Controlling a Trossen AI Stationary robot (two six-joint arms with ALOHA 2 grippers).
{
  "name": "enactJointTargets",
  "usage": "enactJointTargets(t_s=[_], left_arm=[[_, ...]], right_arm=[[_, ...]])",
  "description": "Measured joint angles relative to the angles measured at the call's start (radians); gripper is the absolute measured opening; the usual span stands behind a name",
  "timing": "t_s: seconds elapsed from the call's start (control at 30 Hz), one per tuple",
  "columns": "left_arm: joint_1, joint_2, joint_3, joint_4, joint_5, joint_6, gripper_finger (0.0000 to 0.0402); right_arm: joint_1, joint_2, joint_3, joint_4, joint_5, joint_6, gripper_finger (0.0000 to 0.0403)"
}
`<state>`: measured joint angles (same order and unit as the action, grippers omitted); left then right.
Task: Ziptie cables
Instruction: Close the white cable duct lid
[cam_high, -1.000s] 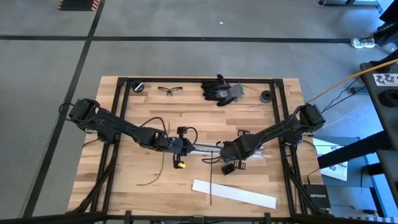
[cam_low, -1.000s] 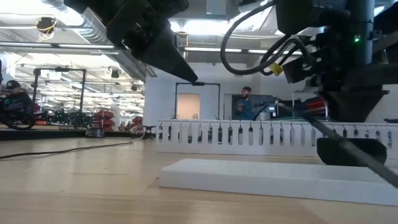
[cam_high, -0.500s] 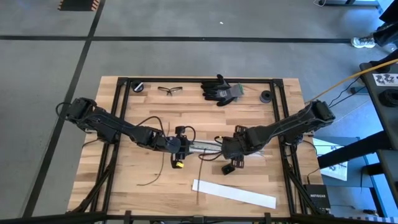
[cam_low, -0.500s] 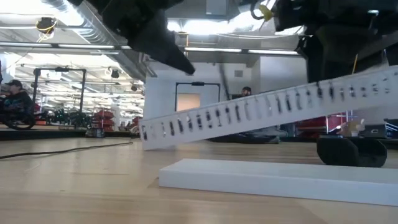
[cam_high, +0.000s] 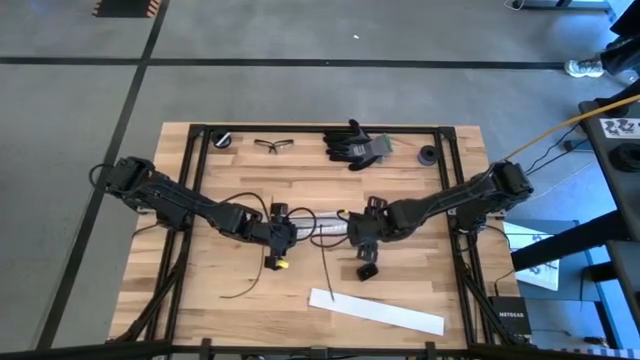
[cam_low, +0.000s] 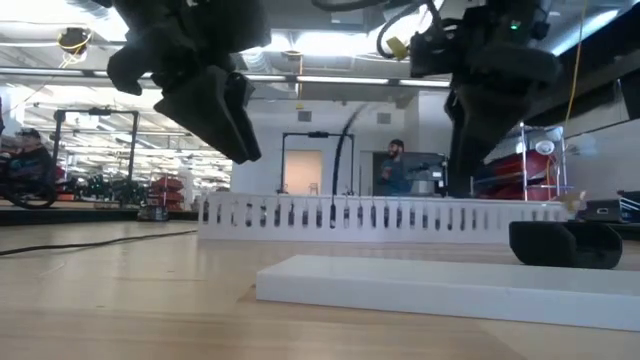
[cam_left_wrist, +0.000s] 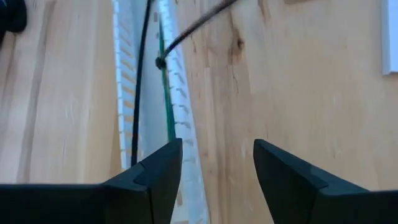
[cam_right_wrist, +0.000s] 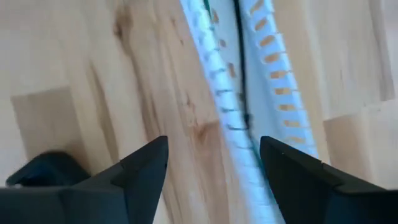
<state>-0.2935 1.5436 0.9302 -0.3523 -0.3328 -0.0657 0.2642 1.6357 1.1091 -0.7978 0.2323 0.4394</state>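
Slotted white channel lies flat mid-table, and it's the anchor for everything else. Left gripper hangs just above the channel's left end, fingers parted, holding nothing. Right gripper sits over its right end, fingers likewise spread and empty. Both hang over the ends, probably ready to pin the channel. Cables, one green one showing, run along inside the channel, likely laid there so they stay bunched for tying. A black ziptie sticks out from the channel's near side, toward the flat white cover strip. Gloves and safety glasses lie well beyond the channel, unused.
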Motion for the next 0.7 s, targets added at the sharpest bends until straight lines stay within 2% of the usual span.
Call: enactJointTargets(t_s=[0.2,0.37,0.5,0.7], left_arm=[[0.0,0.0,0.0,-0.006,-0.001,0.006,0.0182],[-0.011,-0.063,0.0,-0.041,-0.001,-0.009,0.0182],[-0.024,-0.17,0.0,-0.125,-0.001,-0.102,0.0182],[-0.041,-0.248,-0.067,-0.207,-0.01,-0.291,0.0182]], right_arm=[[-0.025,0.014,0.0,0.047,0.03,-0.057,0.0271],[-0.037,-0.039,0.024,0.027,-0.025,-0.139,0.0284],[-0.025,-0.121,0.027,0.028,-0.067,-0.151,0.0285],[0.026,-0.18,-0.043,0.124,-0.006,-0.077,0.0285]])
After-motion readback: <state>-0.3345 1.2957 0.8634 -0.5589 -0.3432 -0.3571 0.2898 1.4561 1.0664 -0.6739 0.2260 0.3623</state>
